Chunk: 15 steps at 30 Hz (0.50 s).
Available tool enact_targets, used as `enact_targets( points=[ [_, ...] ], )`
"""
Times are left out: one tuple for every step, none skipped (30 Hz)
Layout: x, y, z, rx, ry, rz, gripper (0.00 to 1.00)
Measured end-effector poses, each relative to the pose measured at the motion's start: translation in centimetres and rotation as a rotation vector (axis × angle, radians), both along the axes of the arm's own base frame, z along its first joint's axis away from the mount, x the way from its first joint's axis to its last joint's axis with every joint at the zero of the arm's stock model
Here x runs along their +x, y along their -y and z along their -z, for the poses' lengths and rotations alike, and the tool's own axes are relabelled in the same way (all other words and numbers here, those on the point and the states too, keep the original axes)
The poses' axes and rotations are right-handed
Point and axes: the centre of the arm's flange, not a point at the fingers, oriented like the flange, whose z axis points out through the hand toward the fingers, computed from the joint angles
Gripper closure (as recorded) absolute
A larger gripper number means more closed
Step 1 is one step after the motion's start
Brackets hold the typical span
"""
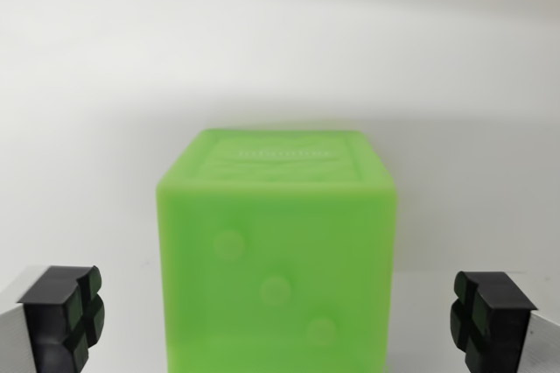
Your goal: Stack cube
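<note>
We find the gripper (278, 316) spread wide, its two black rubber pads (63, 313) standing at roughly eight o'clock and four o'clock in the wrist view, each well clear of the green cube (276, 255) that sits between them. The cube rests on the white surface (105, 128), filling the lower centre of the view toward six o'clock, with a face of three raised dots running diagonally toward us and an embossed top face tilted away toward twelve o'clock. Nothing is gripped at present; clear gaps show on both sides of the cube. We judge the principal risk to be an uneven closure: the cube appears about midway between the two pads, but the first pad to make contact could push or rotate it before the second arrives. We also note that the cube is turned a little relative to the jaw line, which could leave the pads bearing on edges rather than flat faces and allow a slip on lifting. The second cube is not in view, so we cannot assess the stacking target or any collision hazard near it.
</note>
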Motion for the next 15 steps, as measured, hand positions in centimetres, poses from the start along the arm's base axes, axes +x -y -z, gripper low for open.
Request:
enact_targets(
  points=[
    [0.0, 0.0, 0.3, 0.0, 0.0, 0.0, 0.0],
    [0.0, 0.0, 0.5, 0.0, 0.001, 0.0, 0.0],
    [0.0, 0.0, 0.8, 0.0, 0.001, 0.0, 0.0],
    [0.0, 0.0, 1.0, 0.0, 0.001, 0.0, 0.0],
    [0.0, 0.0, 1.3, 0.0, 0.001, 0.0, 0.0],
    [0.0, 0.0, 1.6, -0.001, 0.001, -0.001, 0.0],
    [0.0, 0.0, 1.8, -0.001, 0.001, -0.001, 0.0],
    [0.0, 0.0, 2.0, 0.0, 0.001, 0.0, 0.0],
    [0.0, 0.0, 2.1, 0.0, 0.001, 0.0, 0.0],
    [0.0, 0.0, 2.3, 0.0, 0.0, 0.0, 0.0],
    [0.0, 0.0, 2.5, 0.0, 0.0, 0.0, 0.0],
    [0.0, 0.0, 2.7, 0.0, 0.0, 0.0, 0.0],
    [0.0, 0.0, 2.8, 0.0, 0.001, 0.0, 0.0],
    [0.0, 0.0, 3.0, 0.0, 0.001, 0.0, 0.0],
    [0.0, 0.0, 3.1, 0.0, 0.001, 0.0, 0.0]
  ],
)
